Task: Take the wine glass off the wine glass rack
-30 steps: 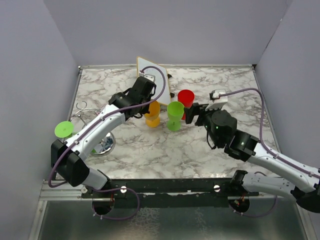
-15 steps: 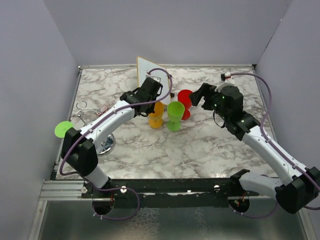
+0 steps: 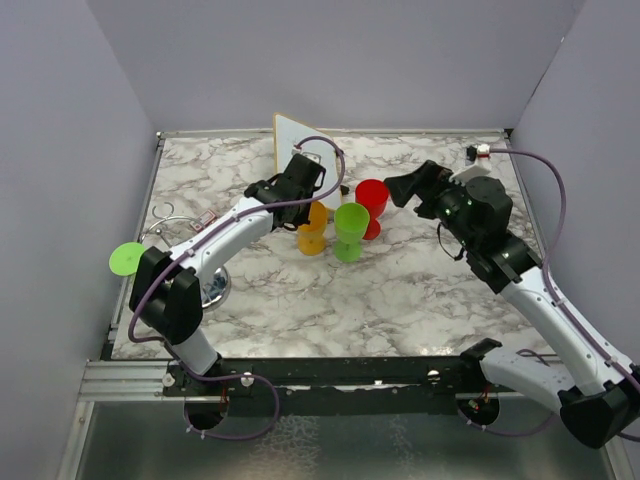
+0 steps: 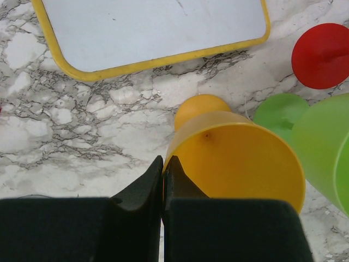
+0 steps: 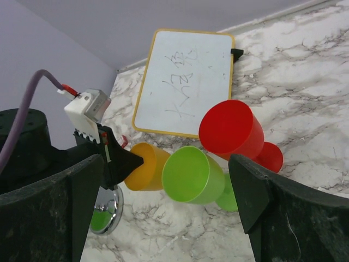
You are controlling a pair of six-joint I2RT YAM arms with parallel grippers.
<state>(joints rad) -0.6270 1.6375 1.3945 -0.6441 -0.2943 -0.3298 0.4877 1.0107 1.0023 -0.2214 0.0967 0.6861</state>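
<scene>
Top external first, Mia: which step is this?

Jon, I read it as the set-down of a glass, not the last lift. 3 glasses stand close together on the table (image 3: 330, 290): the orange glass (image 3: 310, 230), the green glass (image 3: 350, 230) and the red glass (image 3: 372, 198). A 4th, the wine glass (image 3: 127, 258), shows only its green foot at the far left, up by the wire arms of the wine glass rack (image 3: 214, 292). I judge it is yet to come off.

And the grippers?

The left gripper (image 3: 308, 205) is at the orange glass's rim. The right gripper (image 3: 400, 190) is near the red glass but apart from it, jaws spread wide with nothing in them.

What does the next move call for?

My guess: the left lets go without tipping the orange glass into its green neighbour, lifts clear, then reaches over to the rack.

What do the wrist views add?

Left wrist shows the pinch: 2 fingers pressed together on the orange wall, 1 outside and 1 inside, with the whiteboard (image 4: 152, 27) beyond and no rack. Right wrist shows the writing on that board and the rack's chrome base with a green patch on it. Whether that is reflection or glass, I cannot tell. Only the top view shows the green foot.
</scene>
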